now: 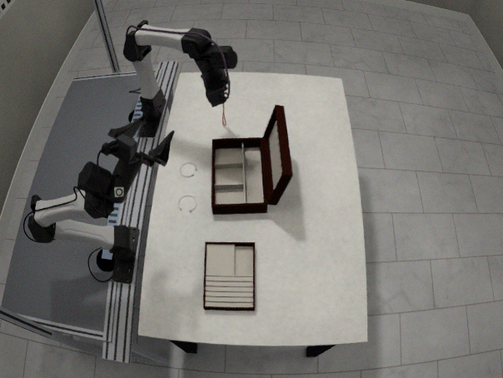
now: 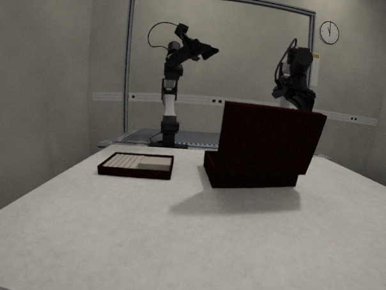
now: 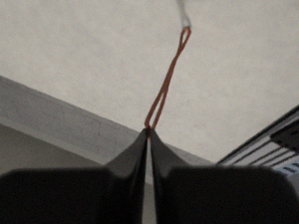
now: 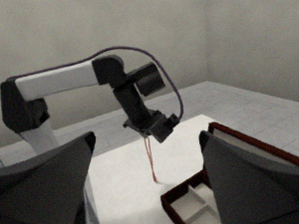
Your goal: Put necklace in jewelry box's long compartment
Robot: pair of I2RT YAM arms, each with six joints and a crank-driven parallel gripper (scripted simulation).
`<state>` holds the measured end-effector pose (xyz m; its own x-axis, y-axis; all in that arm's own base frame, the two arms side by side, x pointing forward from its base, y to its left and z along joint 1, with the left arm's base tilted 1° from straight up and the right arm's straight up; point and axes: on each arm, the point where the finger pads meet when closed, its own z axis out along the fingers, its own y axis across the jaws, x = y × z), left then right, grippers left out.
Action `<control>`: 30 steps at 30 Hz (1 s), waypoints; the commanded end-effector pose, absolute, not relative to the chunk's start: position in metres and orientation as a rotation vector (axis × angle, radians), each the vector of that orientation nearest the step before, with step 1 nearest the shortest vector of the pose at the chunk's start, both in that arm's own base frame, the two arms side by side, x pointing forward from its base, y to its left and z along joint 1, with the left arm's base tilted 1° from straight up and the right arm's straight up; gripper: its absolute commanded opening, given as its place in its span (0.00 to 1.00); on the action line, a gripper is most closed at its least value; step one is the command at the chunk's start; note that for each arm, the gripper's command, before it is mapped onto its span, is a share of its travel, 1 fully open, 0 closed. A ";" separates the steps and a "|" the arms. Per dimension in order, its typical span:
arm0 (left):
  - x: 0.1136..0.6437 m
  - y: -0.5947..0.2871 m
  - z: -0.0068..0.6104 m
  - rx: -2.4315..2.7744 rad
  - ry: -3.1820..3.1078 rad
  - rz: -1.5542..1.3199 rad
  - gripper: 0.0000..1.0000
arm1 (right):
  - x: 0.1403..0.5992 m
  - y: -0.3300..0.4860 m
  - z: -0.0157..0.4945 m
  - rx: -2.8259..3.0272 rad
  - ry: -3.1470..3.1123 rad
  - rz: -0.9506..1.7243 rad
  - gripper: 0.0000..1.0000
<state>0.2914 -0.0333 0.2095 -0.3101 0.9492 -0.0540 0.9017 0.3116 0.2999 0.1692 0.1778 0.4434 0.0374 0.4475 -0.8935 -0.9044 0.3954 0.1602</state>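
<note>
The thin red-brown necklace [image 1: 224, 117] [image 3: 171, 74] [image 4: 151, 165] hangs in a narrow loop from my left gripper [image 1: 223, 103] [image 3: 149, 130], which is shut on it. It hangs just behind the box's short end in the top view. The dark red jewelry box [image 1: 239, 208] [image 2: 252, 181] stands open, its lid [image 1: 286, 143] raised. Its long compartment [image 1: 254, 183] lies beside the lid, with no necklace in it. Two thin bangles [image 1: 188, 163] [image 1: 187, 196] lie in front of the box, outside it. My right gripper [image 1: 157, 126] is open and empty, above the table's near edge.
A shallow divided tray [image 1: 229, 308] [image 2: 134, 172] lies on the table to one side of the box. The raised lid stands high and hides the box's inside in the exterior view. Three small compartments [image 1: 228, 176] lie beside the long one, behind a thin divider.
</note>
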 end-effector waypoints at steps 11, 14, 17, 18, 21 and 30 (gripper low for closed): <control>0.318 -0.071 0.229 1.598 2.287 0.435 0.00 | 0.178 0.161 0.434 -0.395 1.258 0.821 1.00; 0.322 -0.080 0.233 1.587 2.268 0.456 0.00 | 0.177 0.156 0.427 -0.400 1.293 0.769 1.00; 0.327 -0.091 0.237 1.573 2.248 0.479 0.00 | 0.176 0.151 0.420 -0.408 1.328 0.717 1.00; 0.327 -0.091 0.237 1.573 2.248 0.479 0.00 | 0.176 0.151 0.420 -0.408 1.328 0.717 1.00; 0.332 -0.098 0.241 1.554 2.233 0.506 0.00 | 0.176 0.144 0.411 -0.417 1.367 0.657 1.00; 0.357 -0.153 0.258 1.509 2.123 0.614 0.00 | 0.168 0.132 0.400 -0.459 1.417 0.561 1.00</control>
